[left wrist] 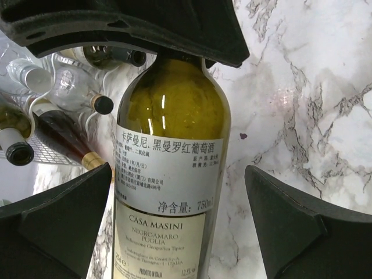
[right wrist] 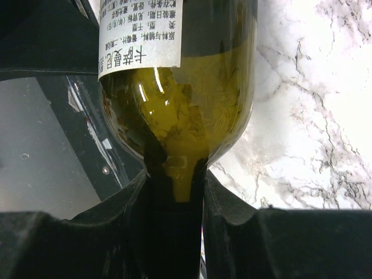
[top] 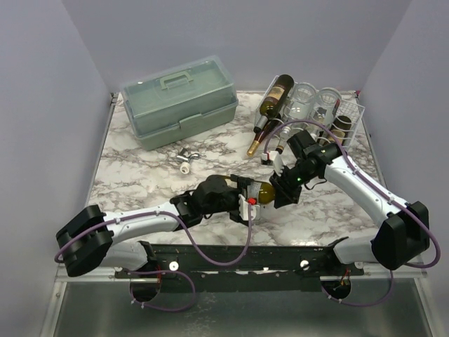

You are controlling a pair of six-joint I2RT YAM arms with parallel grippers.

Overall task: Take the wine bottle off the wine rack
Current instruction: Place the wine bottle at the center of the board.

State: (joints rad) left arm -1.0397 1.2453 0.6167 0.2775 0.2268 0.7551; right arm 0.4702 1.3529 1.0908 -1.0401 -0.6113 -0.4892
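An olive-green wine bottle (top: 262, 191) with a white label lies level, low over the marble table, between my two grippers and apart from the white wire wine rack (top: 351, 112) at the back right. My right gripper (top: 284, 184) is shut on its neck; in the right wrist view the fingers (right wrist: 232, 215) squeeze the neck below the bottle's shoulder (right wrist: 186, 99). My left gripper (top: 245, 201) is open, its jaws on either side of the bottle's body (left wrist: 168, 174), with a clear gap on the right side (left wrist: 179, 174).
The rack still holds several other bottles (top: 275, 98), dark and clear, also seen in the left wrist view (left wrist: 35, 133). A grey-green plastic toolbox (top: 179, 102) stands at the back left. A small metal-and-white object (top: 186, 160) lies in front of it.
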